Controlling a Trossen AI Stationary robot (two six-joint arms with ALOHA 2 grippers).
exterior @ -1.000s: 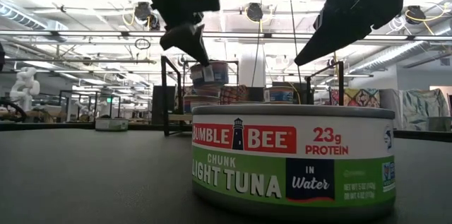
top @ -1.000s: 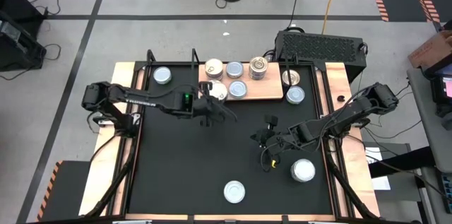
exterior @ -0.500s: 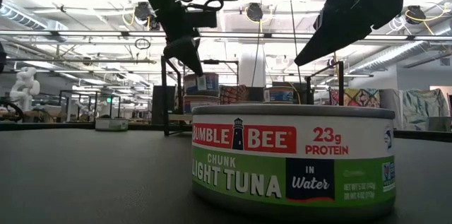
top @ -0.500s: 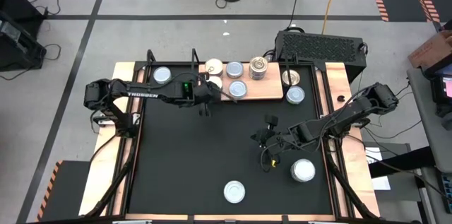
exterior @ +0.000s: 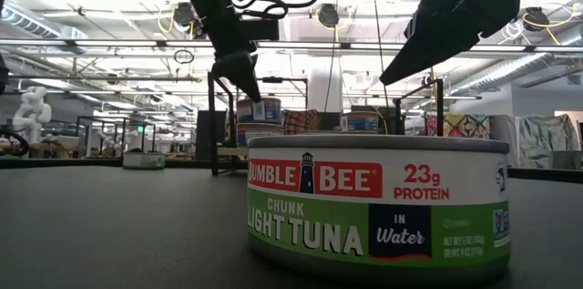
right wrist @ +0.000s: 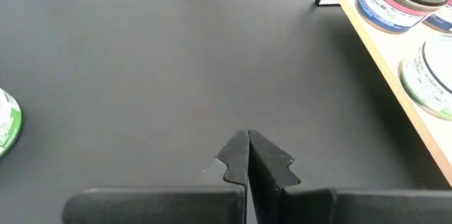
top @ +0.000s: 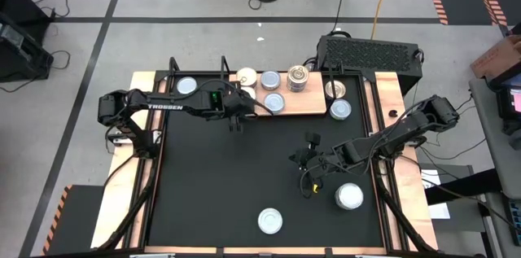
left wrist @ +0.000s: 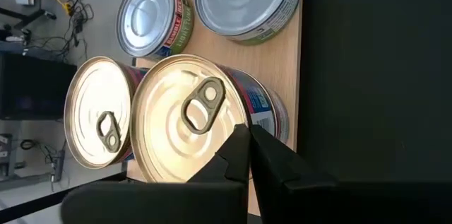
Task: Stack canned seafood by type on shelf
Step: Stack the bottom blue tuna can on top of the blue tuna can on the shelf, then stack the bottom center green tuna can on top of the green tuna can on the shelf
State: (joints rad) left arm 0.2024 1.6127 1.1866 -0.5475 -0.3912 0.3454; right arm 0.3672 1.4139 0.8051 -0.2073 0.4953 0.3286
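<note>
Left gripper (left wrist: 247,146) has its two fingers pressed flat together with nothing between them, and it sits right at the rim of a gold pull-tab tin (left wrist: 194,118) on the near end of the shelf (left wrist: 289,68); whether the tips touch the tin I cannot tell from the wrist view. A second gold-topped tin (left wrist: 99,121) stands hard against that one, and two silver-topped tins (left wrist: 152,15) lie just beyond on the same board. My worry is a closed wedge that close to a crowded group: any sideways drift would likely shove the gold tin into its neighbour, or nudge it toward the board's edge, and undo the sorting. Opening the fingers here could also catch the pull ring. Out on the black tabletop the right gripper (right wrist: 247,146) hangs, also shut and empty, well apart from the loose tins (top: 270,221) that wait near the front edge, so those look safe for now.
</note>
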